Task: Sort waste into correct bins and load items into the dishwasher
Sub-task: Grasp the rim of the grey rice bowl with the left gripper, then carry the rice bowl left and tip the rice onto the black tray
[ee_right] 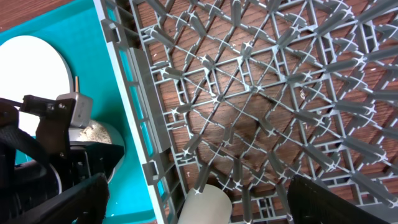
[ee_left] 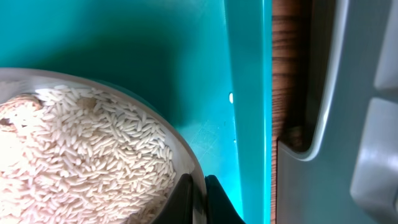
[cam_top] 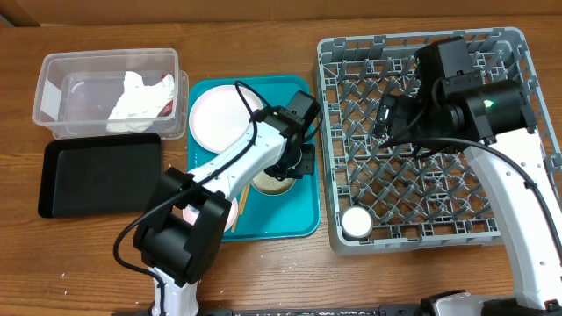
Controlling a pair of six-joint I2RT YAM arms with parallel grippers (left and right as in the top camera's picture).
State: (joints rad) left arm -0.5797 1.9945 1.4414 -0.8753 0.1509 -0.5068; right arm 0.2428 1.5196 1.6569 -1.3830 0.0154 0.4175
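My left gripper (cam_top: 294,167) (ee_left: 200,200) is shut on the rim of a white bowl (cam_top: 270,184) (ee_left: 181,144) that sits on the teal tray (cam_top: 297,219) (ee_left: 124,43). One finger is inside the rim and one outside. The bowl holds whitish rice grains (ee_left: 81,155). A white plate (cam_top: 219,118) (ee_right: 31,68) and the chopsticks (cam_top: 241,206) also lie on that tray. My right gripper (cam_top: 386,114) (ee_right: 198,186) hangs open above the grey dish rack (cam_top: 327,132) (ee_right: 249,93). A small white cup (cam_top: 356,223) (ee_right: 205,205) stands in the rack's near-left corner.
The clear tub (cam_top: 53,88) at the far left holds a crumpled napkin (cam_top: 132,101) and a red wrapper (cam_top: 164,108). The black tray (cam_top: 97,175) lies just in front of it. A narrow strip of wooden table (ee_left: 283,74) separates the teal tray from the rack.
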